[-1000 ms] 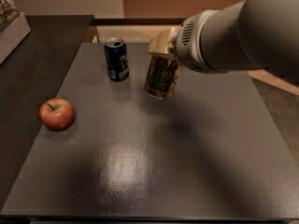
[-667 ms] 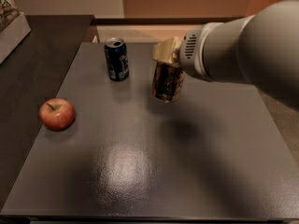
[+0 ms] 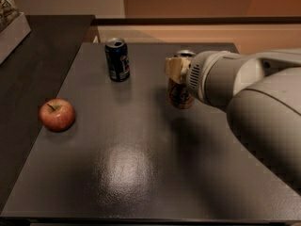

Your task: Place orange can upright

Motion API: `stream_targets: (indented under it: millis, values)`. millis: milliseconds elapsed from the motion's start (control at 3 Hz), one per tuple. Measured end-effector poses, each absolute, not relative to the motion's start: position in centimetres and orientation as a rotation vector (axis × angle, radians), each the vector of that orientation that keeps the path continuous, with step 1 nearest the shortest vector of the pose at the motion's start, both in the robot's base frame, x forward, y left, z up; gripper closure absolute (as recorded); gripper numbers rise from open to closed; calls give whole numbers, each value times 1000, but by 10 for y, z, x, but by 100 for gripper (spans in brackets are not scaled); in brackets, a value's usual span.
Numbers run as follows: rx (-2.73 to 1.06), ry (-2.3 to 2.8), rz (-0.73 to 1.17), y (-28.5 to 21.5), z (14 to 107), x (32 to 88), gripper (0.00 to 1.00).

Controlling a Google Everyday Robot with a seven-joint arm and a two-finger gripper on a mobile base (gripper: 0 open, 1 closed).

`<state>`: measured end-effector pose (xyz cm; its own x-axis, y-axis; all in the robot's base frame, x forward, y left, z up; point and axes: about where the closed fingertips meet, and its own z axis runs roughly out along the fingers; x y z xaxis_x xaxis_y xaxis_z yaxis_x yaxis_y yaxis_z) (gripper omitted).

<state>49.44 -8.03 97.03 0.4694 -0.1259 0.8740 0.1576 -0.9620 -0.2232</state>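
- One orange can [image 3: 181,94] is held upright toward the back of the table [image 3: 141,173], right of centre, its base still a little above the surface.
- The gripper [image 3: 182,70] is reaching in from the right, its fingers [image 3: 173,70] clasping the can's upper part, probably steadying it before letting go.
- The blue can [image 3: 117,60] and the apple [image 3: 57,115] are sitting well apart from it, leaving room.

My arm [image 3: 254,102] reaches in from the right, low over the desk [image 3: 141,173]. Its end effector [image 3: 179,72] sits toward the far side, clamped on the orange can [image 3: 181,97].
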Motion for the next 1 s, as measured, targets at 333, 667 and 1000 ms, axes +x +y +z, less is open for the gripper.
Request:
stream_targets:
  millis: [333, 667, 1000]
  values:
    - [-2462, -22, -1567, -94, 963, 490, 100]
    - [-2474, 0, -1588, -101, 952, 489, 100]
    - [-2482, 34, -1579, -104, 940, 489, 100]
